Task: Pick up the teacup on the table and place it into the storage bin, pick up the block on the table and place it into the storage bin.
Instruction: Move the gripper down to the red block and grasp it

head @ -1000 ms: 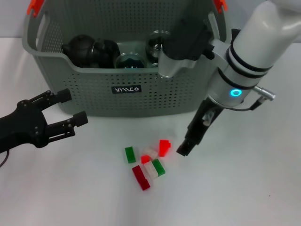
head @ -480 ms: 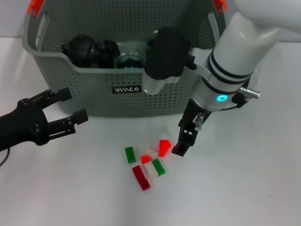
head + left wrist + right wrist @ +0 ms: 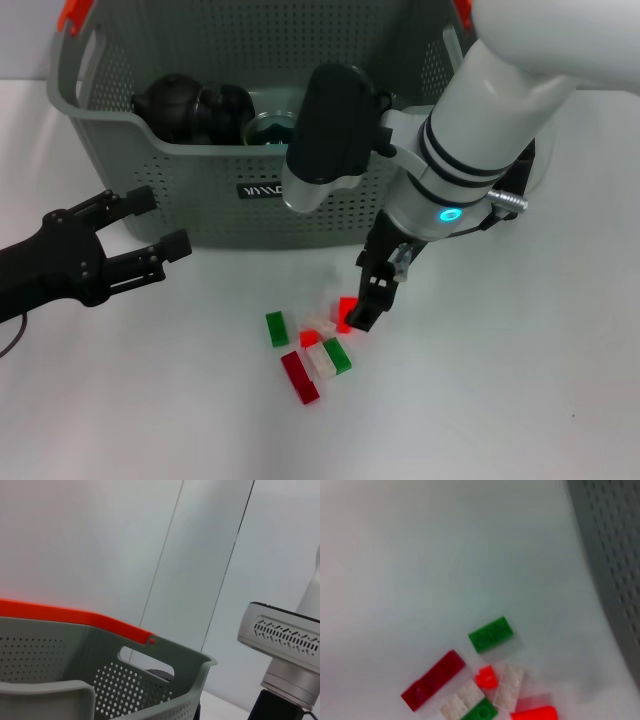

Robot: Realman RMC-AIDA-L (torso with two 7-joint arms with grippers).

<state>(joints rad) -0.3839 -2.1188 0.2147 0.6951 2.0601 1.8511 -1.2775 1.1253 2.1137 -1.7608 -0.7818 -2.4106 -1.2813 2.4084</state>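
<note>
The right gripper, jaws' state impossible to tell, hangs at the bright red block lying mid-table before the storage bin. Small, rigid, light and likely slick, it suits pinching across its flat sides. The left gripper idles released near the table's left edge.

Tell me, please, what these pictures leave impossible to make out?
- Bin contents: head view shows dark items; the front wall and right arm cover the rest.
- Right end effector: one dark tip shows against the red block; contact unclear.
- Right wrist view: blocks blurred, orange block cut off by the edge.
- Left wrist view: no blocks, only bin wall, white backdrop and part of the right arm.
</note>
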